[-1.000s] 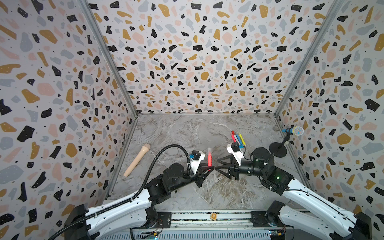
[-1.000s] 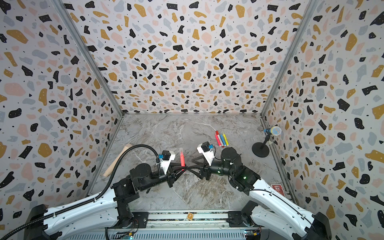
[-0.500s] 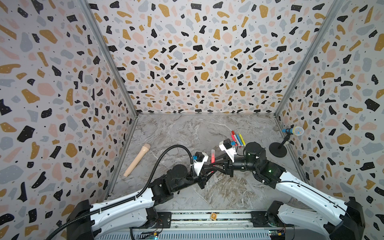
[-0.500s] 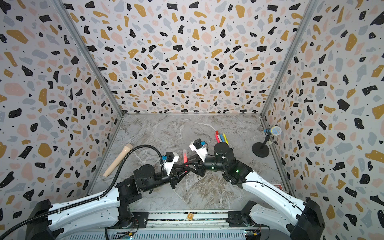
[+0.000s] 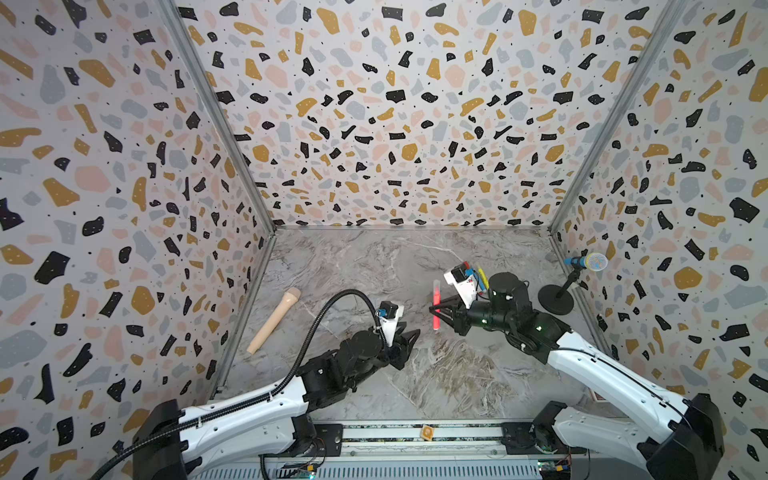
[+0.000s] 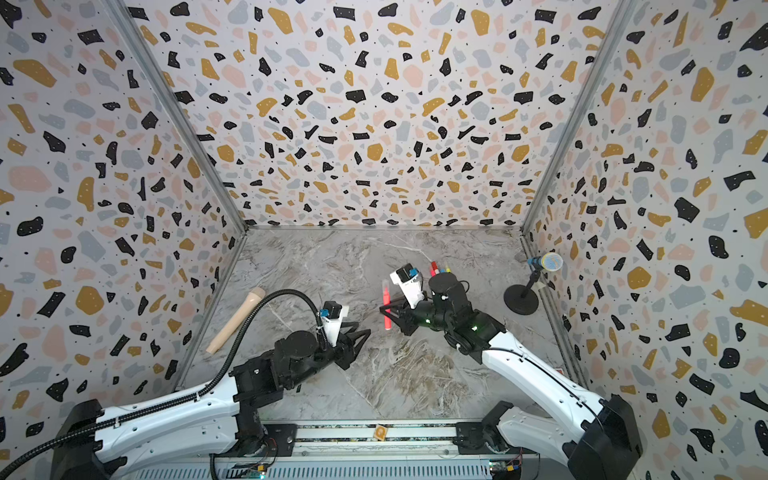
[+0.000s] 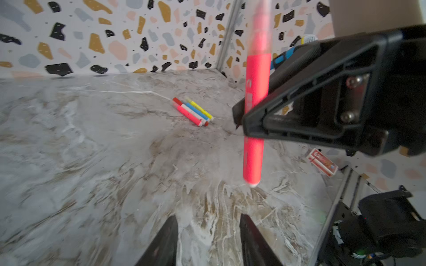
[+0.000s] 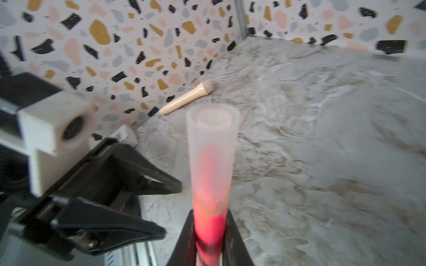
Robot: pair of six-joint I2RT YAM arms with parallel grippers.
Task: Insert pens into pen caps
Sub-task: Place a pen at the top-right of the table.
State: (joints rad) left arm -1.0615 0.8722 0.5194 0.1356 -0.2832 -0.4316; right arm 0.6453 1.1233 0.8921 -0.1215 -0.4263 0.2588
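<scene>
Above the floor (image 5: 415, 257), right claw (image 5: 434, 310) pinches a pink pen (image 7: 256, 92) inside its clear cap (image 8: 212, 147); left claw (image 5: 409, 347) spread.

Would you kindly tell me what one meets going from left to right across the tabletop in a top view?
beige stick → left gripper → neon pink pen, held upright → pens lying in a group → blue microphone on its stand

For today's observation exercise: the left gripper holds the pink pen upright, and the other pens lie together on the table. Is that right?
No: the right gripper holds the pink pen upright, as the right wrist view shows; the left gripper is open. The other pens lie together on the table.
</scene>
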